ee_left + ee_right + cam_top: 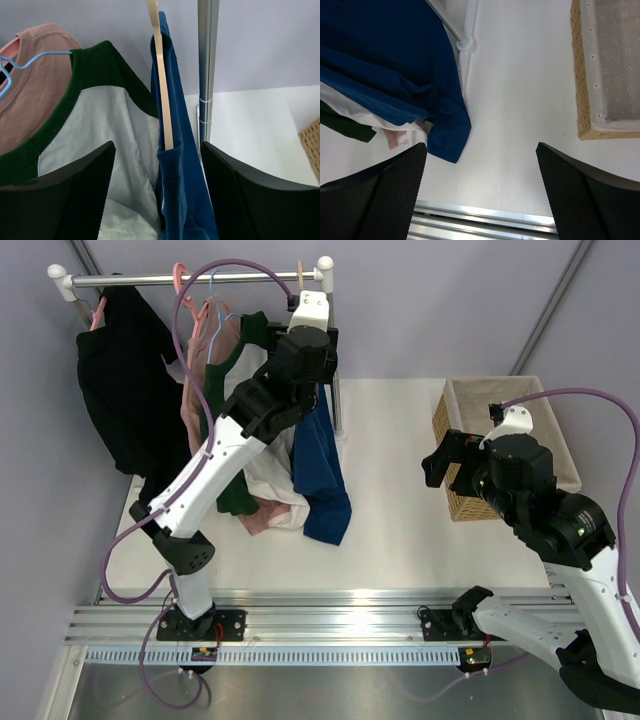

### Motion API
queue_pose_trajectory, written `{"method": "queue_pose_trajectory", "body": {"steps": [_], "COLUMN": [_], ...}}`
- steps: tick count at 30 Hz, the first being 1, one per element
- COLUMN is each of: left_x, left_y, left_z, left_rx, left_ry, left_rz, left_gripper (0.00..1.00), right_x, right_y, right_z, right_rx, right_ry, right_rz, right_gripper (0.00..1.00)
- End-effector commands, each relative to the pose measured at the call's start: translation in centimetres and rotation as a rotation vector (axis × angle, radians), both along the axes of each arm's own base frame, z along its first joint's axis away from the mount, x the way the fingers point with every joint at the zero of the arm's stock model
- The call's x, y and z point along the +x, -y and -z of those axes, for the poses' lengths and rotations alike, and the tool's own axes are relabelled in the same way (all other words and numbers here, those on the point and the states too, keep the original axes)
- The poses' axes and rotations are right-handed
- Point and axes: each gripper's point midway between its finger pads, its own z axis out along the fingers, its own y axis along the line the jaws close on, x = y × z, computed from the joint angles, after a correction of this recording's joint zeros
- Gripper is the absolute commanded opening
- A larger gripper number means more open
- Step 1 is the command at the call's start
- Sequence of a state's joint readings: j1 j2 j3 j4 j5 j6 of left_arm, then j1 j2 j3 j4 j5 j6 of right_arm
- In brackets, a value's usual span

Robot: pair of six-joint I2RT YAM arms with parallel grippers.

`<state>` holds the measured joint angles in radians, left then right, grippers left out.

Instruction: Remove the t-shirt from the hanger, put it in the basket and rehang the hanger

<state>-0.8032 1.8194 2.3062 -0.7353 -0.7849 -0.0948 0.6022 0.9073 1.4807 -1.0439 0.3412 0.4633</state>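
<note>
Early in the job, by the look of things: no cloth off the wooden hanger (162, 90) yet. Draped over that hanger at the right end of the clothes rail (190, 278), just beside the rack's upright post (207, 65), with the lower hem pooled on the white table (400, 510): the dark blue t-shirt (182, 165). Crowded on the left by a white shirt with green sleeves (115, 130), then a pink shirt (30, 90) on a pink hanger (30, 62), with a black garment (125, 390) at the rail's far end. Up at the garment's shoulder height, the left gripper (157, 147), jaws spread wide and holding nothing, straddling the hanger's edge-on arm and the blue cloth with no contact visible. Well apart over the table, near the wicker basket (445, 420), the right gripper (481, 146), jaws likewise parted and empty, looking down on the blue hem. Judged as the approach before a first grasp. Calls next for easing forward and closing on the blue shoulder cloth alone, not the wood nor the white shirt just beside, then drawing that cloth down and off the hanger's arm. Probably worth bringing the right arm in to take the hem or steady the wood, to guard against dragging the whole hanger off the rail.
</note>
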Motion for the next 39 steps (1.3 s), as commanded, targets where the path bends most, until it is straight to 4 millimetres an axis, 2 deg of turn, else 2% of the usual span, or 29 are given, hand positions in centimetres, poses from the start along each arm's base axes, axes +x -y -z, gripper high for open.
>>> {"method": "queue_pose_trajectory", "body": {"steps": [1, 4, 9, 14, 15, 16, 19, 23, 29, 35, 39], "left_x": [0.5, 0.3, 0.4, 0.8, 1.1, 1.2, 1.3, 1.2, 1.2, 0.5, 0.3], "left_y": [0.4, -0.1, 0.0, 0.3, 0.2, 0.0, -1.1, -1.8, -1.7, -3.1, -3.4], "left_z": [0.2, 1.0, 2.4, 2.0, 2.2, 2.2, 1.2, -0.7, -3.1, -7.5, -8.3], "left_rx": [-0.026, -0.012, 0.015, 0.023, 0.035, 0.039, 0.035, 0.023, 0.033, 0.012, 0.025], "left_ry": [0.012, -0.011, -0.041, -0.025, -0.028, -0.025, -0.001, 0.047, 0.122, 0.237, 0.259], "left_rz": [-0.008, -0.029, -0.029, -0.015, -0.020, -0.030, -0.080, -0.087, -0.051, -0.073, -0.070], "left_gripper": [0.69, 0.58, 0.57, 0.45, 0.39, 0.23, 0.00, 0.00, 0.00, 0.00, 0.00], "right_x": [0.0, 0.0, 0.2, 0.2, 0.1, 0.0, -0.3, -0.6, -0.7, -0.7, -0.6], "right_y": [0.6, 0.6, 0.5, 0.4, 0.5, 0.6, 1.0, 1.4, 1.6, 2.0, 2.0], "right_z": [-1.1, -0.9, -0.7, -1.1, -1.2, -1.4, -1.8, -1.4, -1.2, -1.1, -0.9], "right_rx": [-0.017, -0.024, -0.025, -0.014, -0.014, -0.011, -0.003, 0.001, 0.005, -0.006, -0.011], "right_ry": [0.034, 0.031, 0.030, 0.038, 0.042, 0.047, 0.060, 0.061, 0.058, 0.069, 0.069], "right_rz": [0.014, 0.012, 0.012, 0.010, 0.013, 0.013, 0.026, 0.036, 0.047, 0.062, 0.061], "right_gripper": [0.99, 0.99, 0.99, 0.99, 1.00, 1.00, 0.99, 0.99, 0.99, 0.99, 1.00]}}
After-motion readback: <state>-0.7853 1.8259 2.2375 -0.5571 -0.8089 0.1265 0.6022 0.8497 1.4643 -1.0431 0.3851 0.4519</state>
